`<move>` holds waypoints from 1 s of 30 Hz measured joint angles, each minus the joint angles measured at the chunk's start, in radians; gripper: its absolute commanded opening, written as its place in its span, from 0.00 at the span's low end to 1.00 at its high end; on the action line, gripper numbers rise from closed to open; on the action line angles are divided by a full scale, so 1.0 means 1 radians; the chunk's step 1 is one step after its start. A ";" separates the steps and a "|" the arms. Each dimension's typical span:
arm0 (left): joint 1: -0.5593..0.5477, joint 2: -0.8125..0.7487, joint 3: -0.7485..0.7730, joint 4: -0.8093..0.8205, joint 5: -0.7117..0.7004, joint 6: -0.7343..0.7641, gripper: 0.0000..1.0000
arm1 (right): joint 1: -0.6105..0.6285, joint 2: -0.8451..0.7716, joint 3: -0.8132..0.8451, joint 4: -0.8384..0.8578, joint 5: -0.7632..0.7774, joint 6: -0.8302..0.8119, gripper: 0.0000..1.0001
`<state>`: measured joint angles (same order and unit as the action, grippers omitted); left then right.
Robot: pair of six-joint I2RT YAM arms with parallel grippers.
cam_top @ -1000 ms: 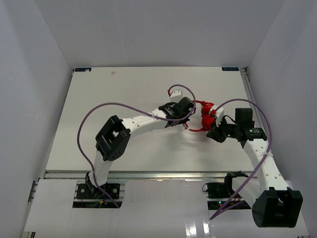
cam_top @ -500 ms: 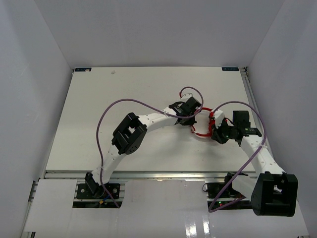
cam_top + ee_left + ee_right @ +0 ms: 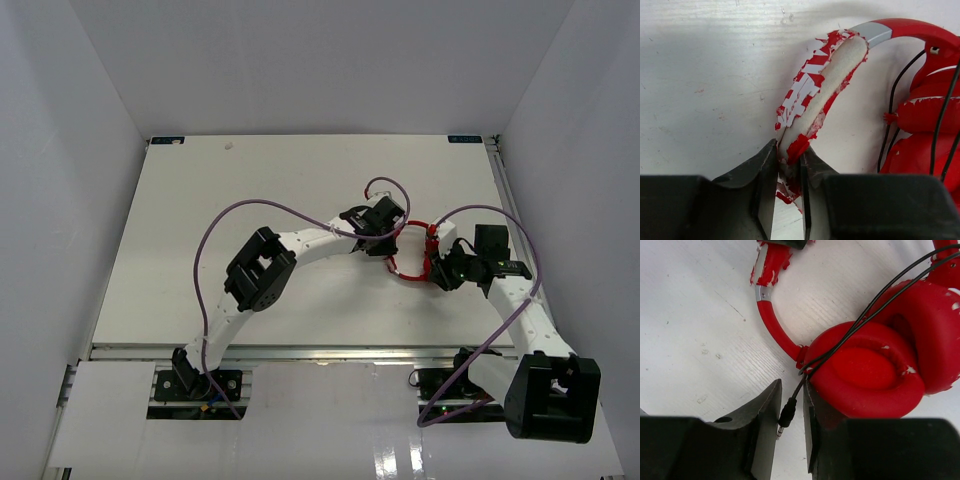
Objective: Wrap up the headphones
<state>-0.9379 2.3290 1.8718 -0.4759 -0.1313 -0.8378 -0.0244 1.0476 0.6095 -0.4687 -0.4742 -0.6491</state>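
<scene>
White surface [image 3: 200, 220] held it all. Red headphones [image 3: 777, 332] lay on the surface, right of its middle. L end effector [image 3: 789, 155] was opening around the headband [image 3: 830, 70], at the torn pad w/ white foam showing. The two round cups [image 3: 865, 365] touched each other. Thin black cable [image 3: 880, 297] ran over the cups. R end effector [image 3: 791, 390] was nearly closed, w/ the cable's plug [image 3: 786, 416] btwn its jaws; couldn't tell if it pinched it.
</scene>
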 measured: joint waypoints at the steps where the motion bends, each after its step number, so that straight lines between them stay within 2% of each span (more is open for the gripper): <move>1: 0.000 -0.002 -0.005 0.004 0.006 -0.001 0.46 | -0.001 -0.006 0.000 0.000 -0.003 0.002 0.37; 5: 0.000 -0.015 -0.026 0.012 0.025 0.001 0.62 | -0.002 -0.027 0.003 -0.005 -0.013 0.011 0.45; 6: 0.000 -0.018 -0.031 0.013 0.029 0.002 0.63 | -0.002 -0.030 0.004 -0.007 -0.015 0.011 0.47; 8: 0.000 -0.027 -0.036 0.016 0.036 0.006 0.76 | -0.003 -0.037 0.010 -0.025 -0.018 0.011 0.54; 11: 0.000 -0.052 -0.049 0.011 0.034 0.013 0.88 | -0.006 -0.062 0.028 -0.065 -0.020 0.008 0.77; 14: 0.000 -0.097 -0.062 0.004 0.030 0.035 0.95 | -0.013 -0.103 0.064 -0.113 -0.018 -0.001 0.94; 17: 0.000 -0.166 -0.083 0.007 0.027 0.071 0.98 | -0.024 -0.151 0.112 -0.166 -0.012 -0.013 0.96; 21: 0.000 -0.341 -0.198 0.045 0.039 0.137 0.98 | -0.036 -0.226 0.187 -0.242 -0.001 -0.009 0.90; 30: -0.001 -0.916 -0.732 0.233 0.163 0.262 0.98 | -0.040 -0.398 0.287 -0.312 0.067 0.142 0.90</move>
<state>-0.9386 1.4131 1.1394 -0.2433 0.0318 -0.5759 -0.0643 0.6496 0.8968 -0.7803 -0.4069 -0.5066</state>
